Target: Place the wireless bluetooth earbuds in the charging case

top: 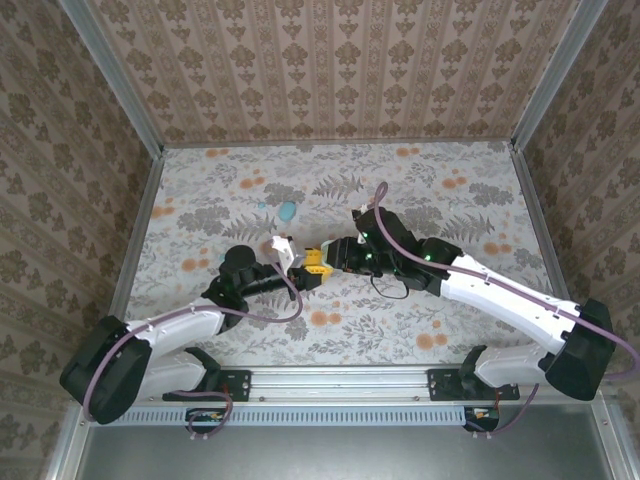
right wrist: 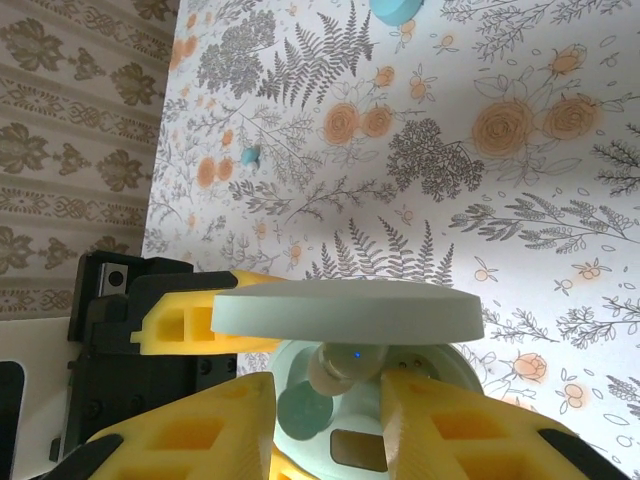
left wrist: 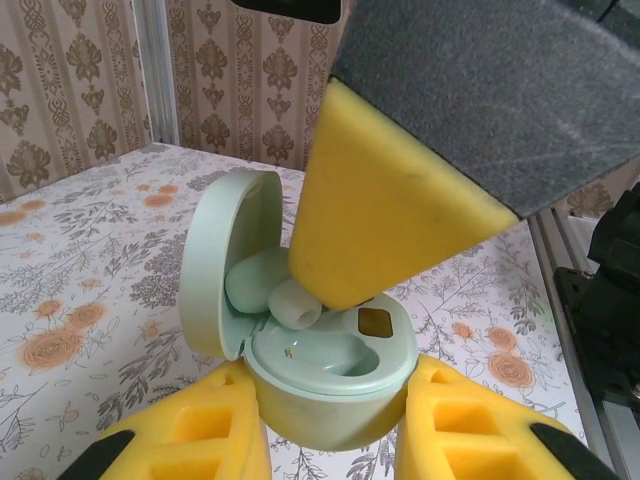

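Note:
My left gripper (left wrist: 335,400) is shut on the mint-green charging case (left wrist: 330,385), whose lid (left wrist: 215,260) stands open to the left. One pale earbud (left wrist: 290,302) rests at the back of the case's tray, under a yellow finger (left wrist: 390,200) of my right gripper (right wrist: 328,400). In the right wrist view that earbud (right wrist: 345,365) shows a blue light under the lid (right wrist: 350,312); the jaws stand slightly apart with a gap on its left side. A second earbud (right wrist: 250,155) lies on the table. From above the two grippers (top: 296,268) (top: 318,262) meet mid-table.
A teal-blue oval case (top: 288,211) lies on the floral tabletop (top: 450,190) behind the grippers, also at the top edge of the right wrist view (right wrist: 395,8). Patterned walls and metal rails (top: 135,230) close in the table.

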